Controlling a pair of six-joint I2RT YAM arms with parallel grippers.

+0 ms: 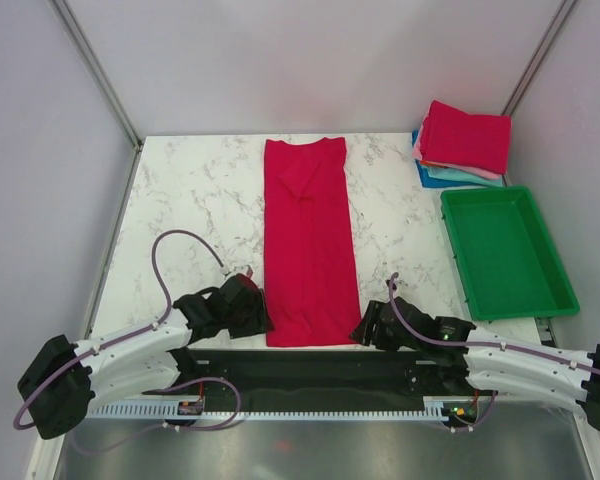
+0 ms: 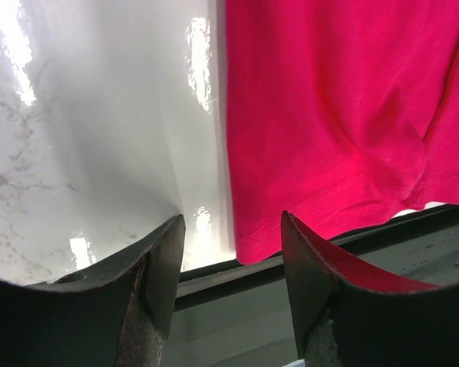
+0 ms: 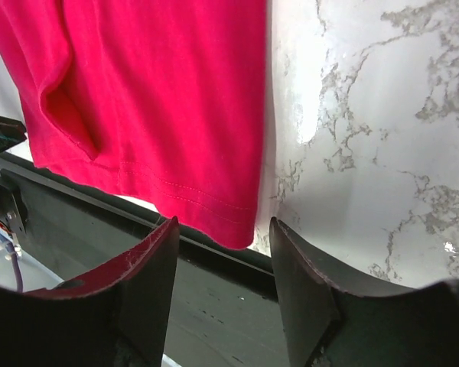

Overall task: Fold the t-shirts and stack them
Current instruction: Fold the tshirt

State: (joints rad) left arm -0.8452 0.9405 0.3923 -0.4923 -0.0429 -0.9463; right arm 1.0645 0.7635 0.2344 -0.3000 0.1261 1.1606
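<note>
The marble bench [image 1: 190,200] is carrying a red t-shirt [image 1: 308,240], narrowed lengthwise, mid-frame, with a folded stack [image 1: 465,145] sitting upper right; crosswise folding is apparently remaining. Left wrist: the left end effector [image 2: 231,229] is hovering spread at its hem. Right wrist: the right end effector [image 3: 223,229] is doing likewise.

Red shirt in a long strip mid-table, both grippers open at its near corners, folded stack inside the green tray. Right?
No. The folded stack is not in the green tray; it sits on the table beyond the tray's far end, per the top external view. The red shirt, left gripper and right gripper are as stated.
</note>
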